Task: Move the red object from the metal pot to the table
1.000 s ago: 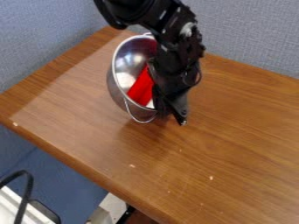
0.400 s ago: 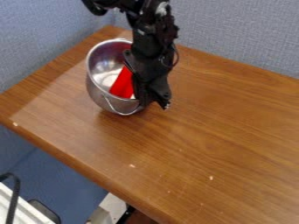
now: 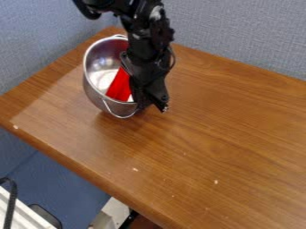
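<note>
Red plastic, by the look of it, and that shapes everything about the lift: the red object [image 3: 118, 84] sits inside the metal pot [image 3: 106, 64], leaning against the inner wall on the side nearest the table's front edge, with only part of its smooth face showing past the arm. The pot stands toward the back left corner of the table [image 3: 203, 143], tipped so its mouth faces up and to the right, its thin wire handle [image 3: 117, 114] drooping over the front rim. The gripper [image 3: 153, 97] points steeply down at the pot's right rim, jaws drawn fully together; whether they pinch the rim itself or just press beside it, the view doesn't settle, and they are not on the red piece. Now, the handling. I'd judge the bar light and rigid, nothing that will bend or crush, but that glossy surface looks slippery, so a pinch across its narrow flat sides near the middle seems the safest hold, rather than at a tip where it could pivot. The pot is the trouble: light, shiny, round-bottomed in its lean, likely to slide or rock if nudged. The bar also looks about as long as the pot is wide, so it may catch the rim unless lifted end-up.
</note>
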Available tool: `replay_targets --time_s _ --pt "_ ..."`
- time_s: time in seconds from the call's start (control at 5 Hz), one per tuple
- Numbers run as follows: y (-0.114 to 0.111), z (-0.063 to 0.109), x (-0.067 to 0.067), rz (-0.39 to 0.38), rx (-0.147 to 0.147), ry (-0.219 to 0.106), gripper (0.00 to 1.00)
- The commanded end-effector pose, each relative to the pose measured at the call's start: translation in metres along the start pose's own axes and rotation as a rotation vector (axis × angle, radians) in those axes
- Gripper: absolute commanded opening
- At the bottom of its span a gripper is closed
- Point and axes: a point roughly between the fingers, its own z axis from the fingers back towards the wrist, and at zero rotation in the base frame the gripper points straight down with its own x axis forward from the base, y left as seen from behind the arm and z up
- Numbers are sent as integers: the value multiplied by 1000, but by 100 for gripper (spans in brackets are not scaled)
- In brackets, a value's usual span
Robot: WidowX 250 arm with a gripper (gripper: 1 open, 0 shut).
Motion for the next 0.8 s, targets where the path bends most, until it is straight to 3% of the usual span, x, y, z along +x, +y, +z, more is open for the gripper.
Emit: replay_targets --time_s 0.0,0.2,0.6 --pt "21 -2 -27 44 2 36 0" --pt "36 1 -41 43 -10 14 0" --pt "12 12 -41 28 -70 -20 0"
